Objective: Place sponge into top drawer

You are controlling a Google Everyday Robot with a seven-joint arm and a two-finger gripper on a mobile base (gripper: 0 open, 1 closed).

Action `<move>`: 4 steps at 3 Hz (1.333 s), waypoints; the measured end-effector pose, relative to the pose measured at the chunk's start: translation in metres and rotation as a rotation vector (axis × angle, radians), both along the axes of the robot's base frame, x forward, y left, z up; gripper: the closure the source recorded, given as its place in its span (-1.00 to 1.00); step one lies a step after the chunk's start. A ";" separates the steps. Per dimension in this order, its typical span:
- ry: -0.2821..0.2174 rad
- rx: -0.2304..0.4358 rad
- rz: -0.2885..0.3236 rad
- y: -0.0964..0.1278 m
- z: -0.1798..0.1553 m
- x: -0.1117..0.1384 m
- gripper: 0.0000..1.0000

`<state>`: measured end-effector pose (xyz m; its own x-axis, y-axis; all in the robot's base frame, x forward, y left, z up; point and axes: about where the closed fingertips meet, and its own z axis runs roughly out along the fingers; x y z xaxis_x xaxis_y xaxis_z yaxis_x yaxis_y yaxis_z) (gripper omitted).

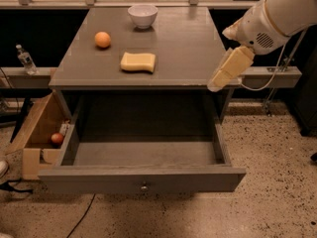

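Note:
The pale yellow sponge lies flat on the grey tabletop, near its middle front. The top drawer below is pulled wide open; its inside shows nothing in it, and the small round knob is on its front panel. My gripper hangs from the white arm at the table's right front corner. It is above the drawer's right side and well to the right of the sponge, touching neither.
A white bowl stands at the back of the tabletop and an orange at its left. A cardboard box with a red ball sits on the floor at the left. A small bottle stands on the left ledge.

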<state>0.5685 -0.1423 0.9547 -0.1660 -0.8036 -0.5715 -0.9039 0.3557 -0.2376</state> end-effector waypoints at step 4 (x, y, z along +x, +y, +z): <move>-0.001 0.158 0.005 0.063 -0.030 0.073 -1.00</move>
